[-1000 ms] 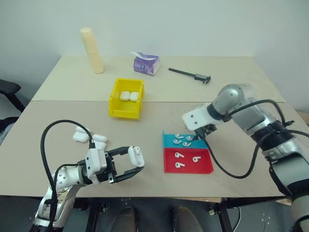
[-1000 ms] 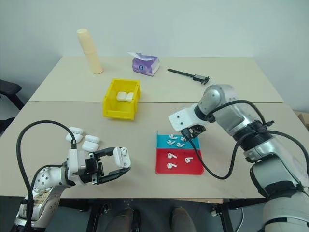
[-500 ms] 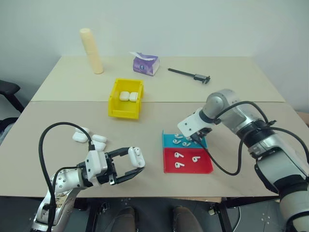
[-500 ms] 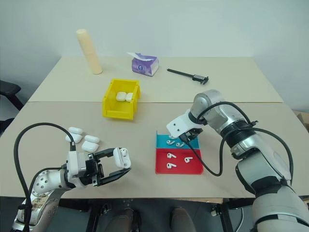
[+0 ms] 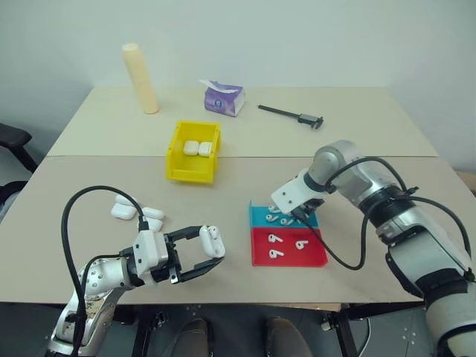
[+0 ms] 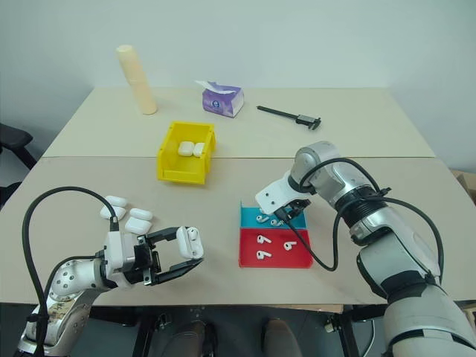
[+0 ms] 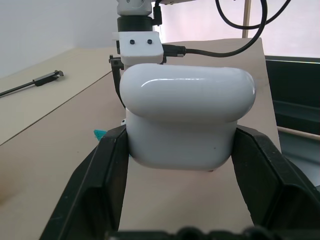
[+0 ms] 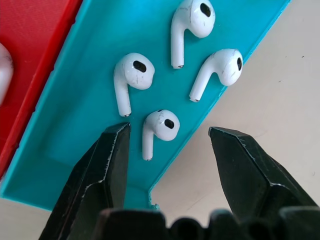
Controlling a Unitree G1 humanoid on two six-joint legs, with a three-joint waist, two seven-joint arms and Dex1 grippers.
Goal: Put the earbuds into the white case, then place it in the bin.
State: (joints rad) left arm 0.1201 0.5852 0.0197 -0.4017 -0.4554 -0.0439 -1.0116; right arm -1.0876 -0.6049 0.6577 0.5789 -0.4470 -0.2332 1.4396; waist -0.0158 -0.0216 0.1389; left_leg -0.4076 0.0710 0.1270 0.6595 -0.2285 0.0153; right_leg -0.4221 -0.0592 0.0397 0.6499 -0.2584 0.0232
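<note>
Here the right gripper [image 8: 167, 137], fingers wide, straddles one tiny white plastic earbud [image 8: 159, 125] in the shallow teal tray [image 8: 75, 135]; closing off-centre could flick it away. The left gripper [image 7: 180, 150] clamps the glossy white case [image 7: 182, 120].

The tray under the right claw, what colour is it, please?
Teal, clearest in the right wrist view.

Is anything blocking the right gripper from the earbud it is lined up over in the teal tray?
Nothing visible does. The right gripper is open, and its fingers straddle the nearest earbud in the teal tray. The other three earbuds lie beyond it, apart from it, and the tray's low wall runs beside it.
</note>
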